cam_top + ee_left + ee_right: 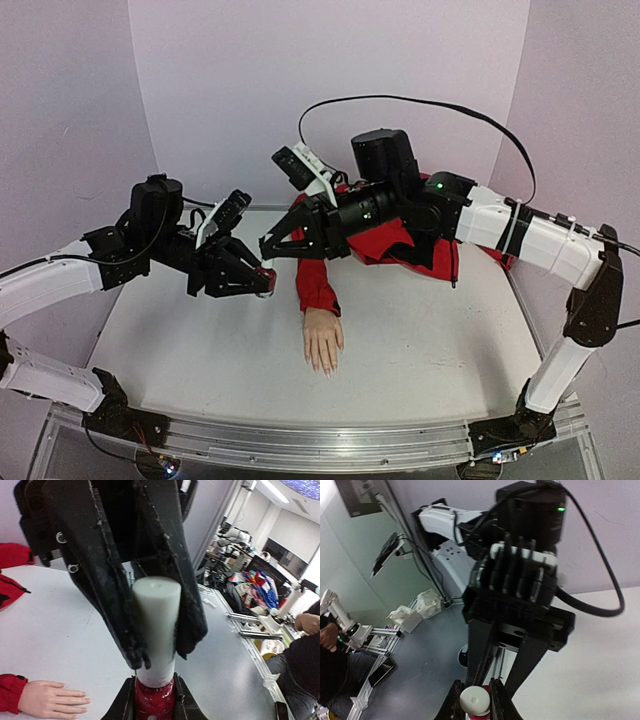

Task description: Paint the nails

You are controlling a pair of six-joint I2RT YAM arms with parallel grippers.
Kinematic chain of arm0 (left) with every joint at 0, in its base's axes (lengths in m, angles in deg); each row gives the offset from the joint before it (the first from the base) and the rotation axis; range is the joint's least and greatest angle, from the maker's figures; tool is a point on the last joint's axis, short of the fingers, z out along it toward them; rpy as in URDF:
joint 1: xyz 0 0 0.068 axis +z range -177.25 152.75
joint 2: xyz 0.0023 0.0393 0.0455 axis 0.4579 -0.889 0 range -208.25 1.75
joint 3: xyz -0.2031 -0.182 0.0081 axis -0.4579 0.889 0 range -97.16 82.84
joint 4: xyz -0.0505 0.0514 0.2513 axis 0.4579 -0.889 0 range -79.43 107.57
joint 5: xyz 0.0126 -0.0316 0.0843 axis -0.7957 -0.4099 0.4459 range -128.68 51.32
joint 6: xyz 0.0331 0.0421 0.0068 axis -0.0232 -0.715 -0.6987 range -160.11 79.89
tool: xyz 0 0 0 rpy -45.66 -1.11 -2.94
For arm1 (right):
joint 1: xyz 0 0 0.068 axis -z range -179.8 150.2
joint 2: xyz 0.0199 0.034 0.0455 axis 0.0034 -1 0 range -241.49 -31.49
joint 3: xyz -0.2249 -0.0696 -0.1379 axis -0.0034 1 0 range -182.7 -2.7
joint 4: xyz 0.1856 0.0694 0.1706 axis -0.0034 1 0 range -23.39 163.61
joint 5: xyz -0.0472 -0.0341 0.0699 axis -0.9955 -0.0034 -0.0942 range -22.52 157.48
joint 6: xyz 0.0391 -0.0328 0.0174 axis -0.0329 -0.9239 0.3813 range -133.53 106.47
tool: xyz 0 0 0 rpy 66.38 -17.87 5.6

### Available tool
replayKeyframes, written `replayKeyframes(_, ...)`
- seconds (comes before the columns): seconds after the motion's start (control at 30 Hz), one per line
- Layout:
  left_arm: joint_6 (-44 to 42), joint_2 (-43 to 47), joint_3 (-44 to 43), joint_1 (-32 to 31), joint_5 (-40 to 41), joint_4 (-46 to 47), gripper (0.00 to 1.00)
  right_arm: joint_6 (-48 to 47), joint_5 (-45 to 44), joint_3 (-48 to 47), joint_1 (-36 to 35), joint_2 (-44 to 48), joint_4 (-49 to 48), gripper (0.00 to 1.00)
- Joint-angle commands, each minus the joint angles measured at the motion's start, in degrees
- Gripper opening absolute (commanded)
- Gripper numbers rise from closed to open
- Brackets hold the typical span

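The tiny oval nails (325,366) sit on the fingertips of a pale, flesh-coloured mannequin hand (323,340). The hand lies flat, palm down, on the white table (200,350), near its middle. The fingers are close together and point to the near edge, so the nails face up. A red fabric sleeve (315,285) covers the wrist behind. In the left wrist view the nails look pale, close to the skin colour; they are too small to tell more

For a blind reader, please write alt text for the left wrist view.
The right gripper clamps the white cap of a dark-red polish bottle held by the left gripper. A mannequin hand lies on the table, lower left.
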Motion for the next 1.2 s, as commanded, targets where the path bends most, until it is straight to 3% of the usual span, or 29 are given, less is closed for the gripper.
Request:
replayKeyframes(0.0, -0.8, 0.3, -3.8, 0.3, -5.1, 7.1, 0.00, -3.9, 11.9, 2.1, -2.1, -0.7, -1.1, 0.00)
replayKeyframes(0.13, -2.7, 2.2, -2.2, 0.3, 9.0, 7.1, 0.00, -3.9, 4.2, 2.5, -2.2, -0.2, -1.1, 0.01)
replayKeyframes(0.23, -4.3, 4.0, -0.6, 0.2, 19.3, 7.1, 0.00, -2.4, -3.5, 2.8, -2.1, 0.9, -1.1, 0.17)
replayKeyframes(0.3, -5.6, 5.5, 1.1, 0.0, 25.9, 7.1, 0.00, -1.3, -7.8, 2.7, -2.1, 1.4, -1.0, 0.22)
replayKeyframes(0.4, -6.8, 7.4, 3.2, -0.6, 37.6, 7.0, 0.00, 1.5, -16.6, 2.5, -2.1, 2.4, -1.1, 0.62)
replayKeyframes(0.47, -7.1, 8.8, 4.6, -1.0, 44.6, 7.0, 0.00, 4.2, -24.3, 2.5, -2.1, 2.9, -1.1, 0.78)
replayKeyframes(0.53, -6.6, 9.4, 5.0, -1.4, 49.8, 7.0, 0.00, 7.7, -33.1, 2.3, -2.2, 3.0, -1.1, 0.88)
replayKeyframes(0.73, -4.9, 8.2, 3.9, -3.0, 58.8, 6.9, 0.00, 19.0, -43.8, -0.5, -2.4, 1.3, -2.2, 0.88)
replayKeyframes(1.17, -2.6, 3.2, 0.3, -6.1, 61.4, 6.8, 0.00, 23.5, -43.9, -8.8, -3.1, -6.5, -3.4, 0.58)
